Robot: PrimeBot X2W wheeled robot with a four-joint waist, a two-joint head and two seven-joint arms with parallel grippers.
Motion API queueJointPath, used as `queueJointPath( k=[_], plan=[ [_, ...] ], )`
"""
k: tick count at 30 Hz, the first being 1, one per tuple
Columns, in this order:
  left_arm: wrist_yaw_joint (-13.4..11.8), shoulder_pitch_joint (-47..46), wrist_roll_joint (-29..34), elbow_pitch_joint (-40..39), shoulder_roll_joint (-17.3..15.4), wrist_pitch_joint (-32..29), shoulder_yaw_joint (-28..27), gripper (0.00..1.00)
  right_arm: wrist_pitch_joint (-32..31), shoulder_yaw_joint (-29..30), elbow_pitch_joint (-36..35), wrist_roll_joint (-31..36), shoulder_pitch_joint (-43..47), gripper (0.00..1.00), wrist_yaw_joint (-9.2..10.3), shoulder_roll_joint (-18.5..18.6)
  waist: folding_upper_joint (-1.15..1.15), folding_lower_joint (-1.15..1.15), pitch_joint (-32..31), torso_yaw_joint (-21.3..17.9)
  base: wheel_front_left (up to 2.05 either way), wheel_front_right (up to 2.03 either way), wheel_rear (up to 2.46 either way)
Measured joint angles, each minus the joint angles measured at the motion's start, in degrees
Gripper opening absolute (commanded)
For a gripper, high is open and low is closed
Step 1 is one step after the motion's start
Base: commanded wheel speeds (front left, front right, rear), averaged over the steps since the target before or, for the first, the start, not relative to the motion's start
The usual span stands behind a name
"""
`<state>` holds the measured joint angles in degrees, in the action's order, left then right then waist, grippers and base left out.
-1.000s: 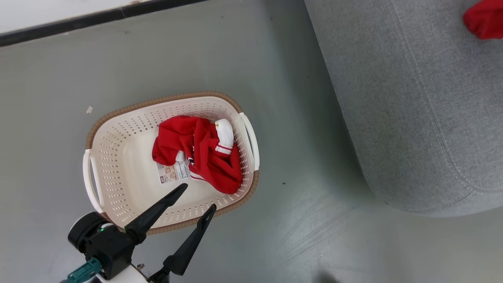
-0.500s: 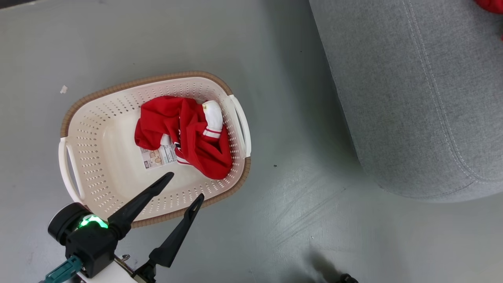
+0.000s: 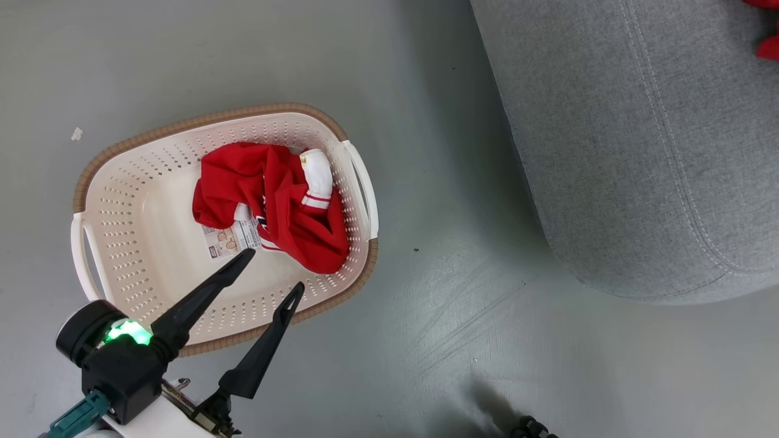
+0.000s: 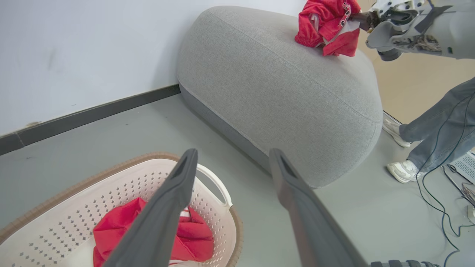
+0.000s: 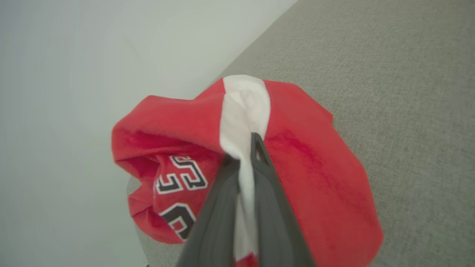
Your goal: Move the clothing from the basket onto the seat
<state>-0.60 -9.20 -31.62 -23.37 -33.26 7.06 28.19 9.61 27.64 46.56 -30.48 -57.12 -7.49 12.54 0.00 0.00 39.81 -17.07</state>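
The cream basket (image 3: 140,243) stands on the grey floor, and a crumpled red garment with white trim (image 3: 274,201) lies in its right half. My left gripper (image 3: 274,269) hangs open over the basket's near rim, empty, its fingertips just short of the garment. In the left wrist view the same basket (image 4: 122,187) and garment (image 4: 111,231) sit below the open left gripper (image 4: 233,154). My right gripper (image 5: 244,148) is shut on the white stripe of the other clothing (image 5: 304,167), a red piece with dark numbers, lying on the grey seat (image 5: 408,92). That seat (image 3: 639,152) rises to the right of the basket.
A person's legs in jeans (image 4: 438,126) and white shoes (image 4: 402,170) stand beyond the seat's end, beside cables (image 4: 445,207). A white wall with a dark baseboard (image 4: 92,111) runs behind the basket. A white scrap (image 3: 76,134) lies on the floor.
The head camera has shifted, so the basket and seat sit further left and higher in view. The left gripper stays open over the basket; its tips are slightly nearer the garment.
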Motion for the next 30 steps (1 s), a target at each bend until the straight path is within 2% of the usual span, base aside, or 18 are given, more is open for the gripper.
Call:
queueJointPath(
  k=[1,2,15,23,30],
  plan=[
    [0.0,-0.2,0.0,0.0,0.1,0.2,0.0,1.0,0.0,-0.6,0.0,0.0,0.0,0.94,0.0,0.2,0.0,0.0,-0.1,0.0,0.0,0.0,0.0],
    [0.0,-0.4,0.0,0.0,0.2,0.4,0.0,1.0,0.1,-1.0,0.0,0.0,0.0,1.0,0.0,0.2,0.0,0.0,-0.2,0.0,0.0,0.0,0.0],
    [1.5,-2.6,0.0,2.1,2.6,3.1,0.5,1.0,1.2,-7.9,-2.7,-1.9,4.5,1.0,0.0,-0.2,0.0,0.0,-2.9,-0.4,0.0,0.0,0.0],
    [2.6,-4.6,0.0,4.8,4.2,4.4,0.9,1.0,2.5,-14.2,-9.3,-3.2,10.5,1.0,0.0,-2.0,0.0,0.0,-5.8,-0.6,0.0,0.0,0.0],
    [2.8,-4.6,-0.6,7.9,6.1,5.6,0.5,1.0,3.1,-20.2,-15.5,-4.0,16.0,1.0,0.0,-1.5,0.0,0.0,-8.9,-0.5,0.0,0.0,0.0]
  ],
)
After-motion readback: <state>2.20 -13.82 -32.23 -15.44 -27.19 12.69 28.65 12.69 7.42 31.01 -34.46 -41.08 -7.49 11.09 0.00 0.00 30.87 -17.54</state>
